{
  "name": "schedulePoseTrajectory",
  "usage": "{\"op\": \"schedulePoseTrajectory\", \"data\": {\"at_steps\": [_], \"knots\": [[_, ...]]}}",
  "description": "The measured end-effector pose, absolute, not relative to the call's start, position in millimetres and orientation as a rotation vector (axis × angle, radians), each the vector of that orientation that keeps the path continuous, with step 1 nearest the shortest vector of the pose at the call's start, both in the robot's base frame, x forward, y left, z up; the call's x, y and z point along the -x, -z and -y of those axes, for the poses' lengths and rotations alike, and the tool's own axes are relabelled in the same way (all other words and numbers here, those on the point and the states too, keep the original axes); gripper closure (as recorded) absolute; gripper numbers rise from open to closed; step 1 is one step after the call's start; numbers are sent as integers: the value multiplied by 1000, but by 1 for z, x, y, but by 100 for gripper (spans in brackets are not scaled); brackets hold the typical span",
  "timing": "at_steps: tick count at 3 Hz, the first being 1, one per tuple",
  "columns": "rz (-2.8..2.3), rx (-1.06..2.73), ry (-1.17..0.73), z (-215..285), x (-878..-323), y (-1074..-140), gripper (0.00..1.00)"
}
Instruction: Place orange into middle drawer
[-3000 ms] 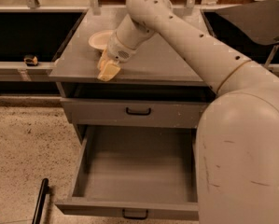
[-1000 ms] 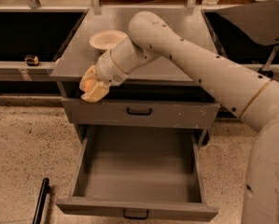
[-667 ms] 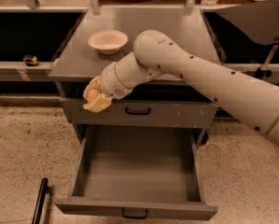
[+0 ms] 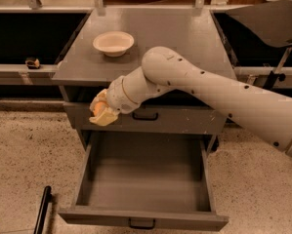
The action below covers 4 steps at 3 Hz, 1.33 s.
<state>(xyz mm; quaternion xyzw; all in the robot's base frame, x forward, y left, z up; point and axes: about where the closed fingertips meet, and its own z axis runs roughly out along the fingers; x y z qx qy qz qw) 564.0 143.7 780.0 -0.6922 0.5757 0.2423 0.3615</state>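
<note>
Looking like a robotics lab, showing a grey drawer cabinet [image 4: 184, 38] on speckled flooring [image 4: 28, 160] between dark bays [image 4: 28, 38], and a robot arm [image 4: 223, 94] with its gripper [image 4: 102, 113] clasping the orange [image 4: 98, 108] above the open middle drawer [image 4: 145, 179].

Smooth white arm [image 4: 194, 82] (small dark dots) ends in cream claw [image 4: 102, 115].

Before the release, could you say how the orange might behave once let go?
Round and smooth, the orange in the gripper, above the middle drawer's back-left, will likely roll on landing; the tall walls should contain it.
</note>
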Motion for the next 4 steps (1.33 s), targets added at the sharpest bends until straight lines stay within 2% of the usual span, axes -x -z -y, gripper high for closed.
{"op": "schedulePoseTrajectory", "data": {"at_steps": [1, 3, 4], "knots": [[-1473, 1730, -597, -135, -564, -762, 100], [-1494, 1539, -466, -73, -534, -665, 100], [-1493, 1467, -414, -68, -549, -670, 100]]}}
